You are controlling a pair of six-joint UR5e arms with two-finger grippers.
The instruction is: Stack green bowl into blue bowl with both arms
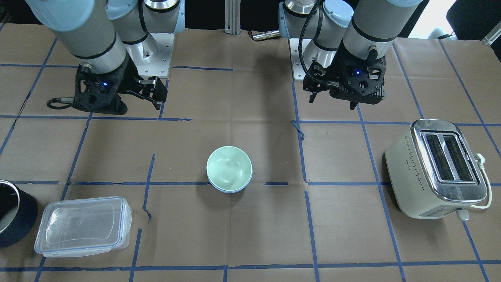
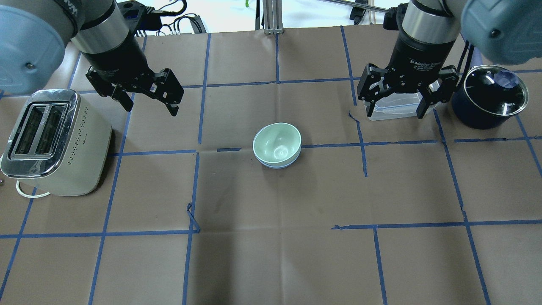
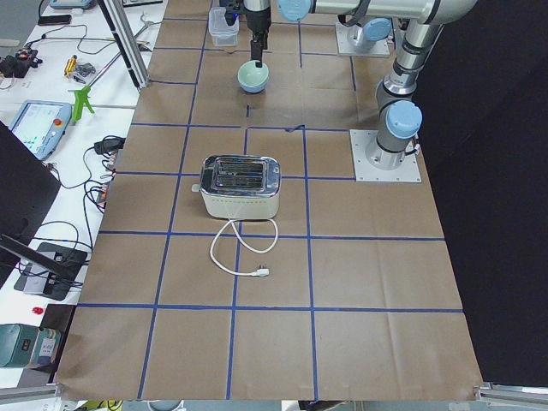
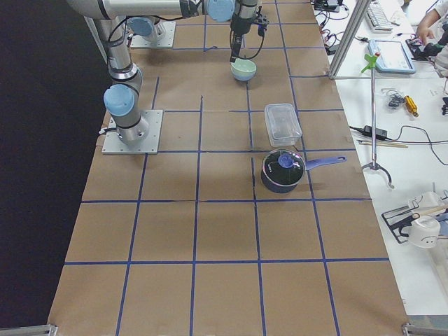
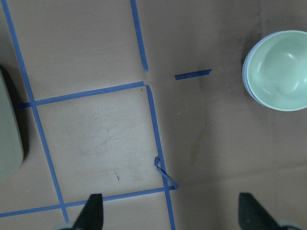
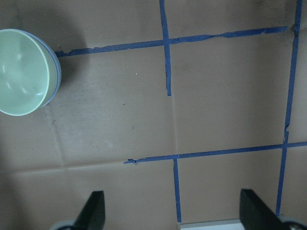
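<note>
Sitting mid-table point(image 2: 271, 254), one green bowl point(image 1: 229, 168) is nested inside one blue bowl point(image 1: 229, 190), of which only a thin rim shows. Seen from overhead, two grippers hang clear of the pair, fingers spread and empty: the left gripper point(image 2: 150, 108) at ten o'clock, the right gripper point(image 2: 394, 113) at two. One toaster point(image 2: 55, 144) stands at nine o'clock, with one clear container point(image 1: 84, 225) and one dark pot point(image 2: 491, 97) toward two.

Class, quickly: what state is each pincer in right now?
Left pincer: open, holding nothing.
Right pincer: open, holding nothing.
</note>
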